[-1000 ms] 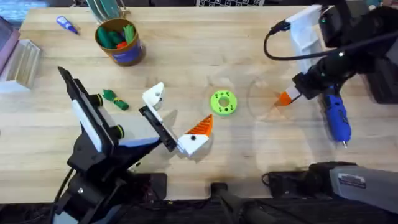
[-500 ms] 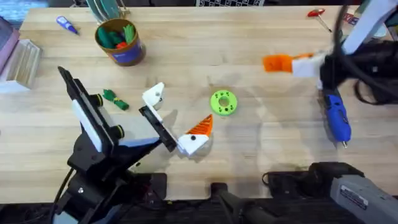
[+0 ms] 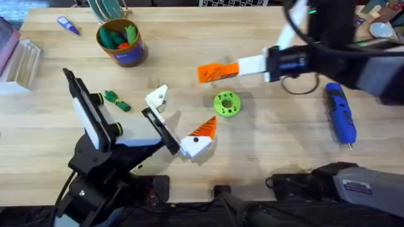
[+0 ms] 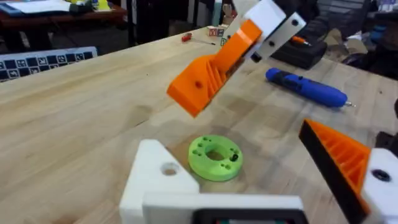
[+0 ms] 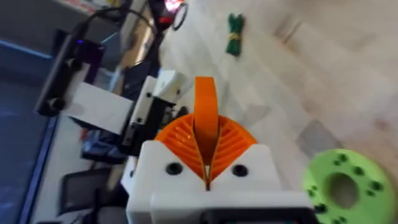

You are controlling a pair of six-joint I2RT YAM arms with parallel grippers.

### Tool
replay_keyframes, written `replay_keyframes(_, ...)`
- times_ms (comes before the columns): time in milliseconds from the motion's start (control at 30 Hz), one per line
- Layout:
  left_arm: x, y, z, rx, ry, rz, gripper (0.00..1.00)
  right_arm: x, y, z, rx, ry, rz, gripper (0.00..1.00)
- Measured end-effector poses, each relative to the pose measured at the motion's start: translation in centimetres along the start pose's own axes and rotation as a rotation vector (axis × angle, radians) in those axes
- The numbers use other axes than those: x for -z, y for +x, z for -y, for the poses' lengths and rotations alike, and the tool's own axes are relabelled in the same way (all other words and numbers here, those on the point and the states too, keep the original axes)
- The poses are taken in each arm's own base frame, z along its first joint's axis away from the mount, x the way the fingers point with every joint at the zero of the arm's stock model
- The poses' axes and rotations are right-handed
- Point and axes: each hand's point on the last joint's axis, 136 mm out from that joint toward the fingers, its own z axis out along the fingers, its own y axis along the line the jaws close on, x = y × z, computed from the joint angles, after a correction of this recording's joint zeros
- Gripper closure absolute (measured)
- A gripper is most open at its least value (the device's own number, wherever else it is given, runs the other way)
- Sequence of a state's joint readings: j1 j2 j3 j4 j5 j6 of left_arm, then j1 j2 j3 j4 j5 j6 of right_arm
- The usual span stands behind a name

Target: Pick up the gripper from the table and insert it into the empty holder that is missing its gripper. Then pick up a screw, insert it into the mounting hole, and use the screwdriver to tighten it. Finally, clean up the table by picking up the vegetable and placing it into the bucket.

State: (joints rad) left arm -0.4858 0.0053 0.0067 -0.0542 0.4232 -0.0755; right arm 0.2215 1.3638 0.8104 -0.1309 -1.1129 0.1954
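Observation:
My right gripper [image 3: 211,72] hangs over the table's middle, shut on the orange wedge-shaped gripper [image 5: 205,102], which stands up between its ribbed pads. It hovers just beyond the green disc [image 3: 227,104]. My left gripper [image 3: 178,118] rests open near the front. One of its fingers is the bare white holder [image 3: 156,98] with the mounting hole [image 4: 169,168]; the other carries an orange pad [image 3: 203,130]. The blue screwdriver [image 3: 339,113] lies at the right. A dark-green vegetable [image 3: 117,101] lies left of the holder, and the bucket [image 3: 121,43] stands behind it. A screw sits in one of the green disc's holes.
The bucket holds several toy vegetables. A small blue-purple pen [image 3: 67,25] lies at the back left, and clear plastic boxes [image 3: 22,63] sit at the left edge. A black cable [image 3: 303,85] loops under the right arm.
My right arm has swung left from beside the screwdriver to above the table's middle, carrying the orange gripper. The left arm has stayed put.

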Motion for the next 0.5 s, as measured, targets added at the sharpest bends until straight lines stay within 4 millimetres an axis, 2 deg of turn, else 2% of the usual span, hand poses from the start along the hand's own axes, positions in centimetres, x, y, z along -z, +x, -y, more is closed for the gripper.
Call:
replay_keyframes(133,0.0,0.0,0.0,0.035,0.0,0.0,0.015,-2.1,0.9,-1.2,-0.086,-0.096,-0.062,0.992)
replay_keyframes(333,0.0,0.0,0.0,0.052,0.0,0.0,0.015,-3.5,1.9,-2.7,-0.224,-0.188,-0.137,0.992)
replay_keyframes(500,0.0,0.0,0.0,0.057,0.0,0.0,0.015,-4.2,2.8,-2.7,-0.344,-0.212,-0.189,0.992)
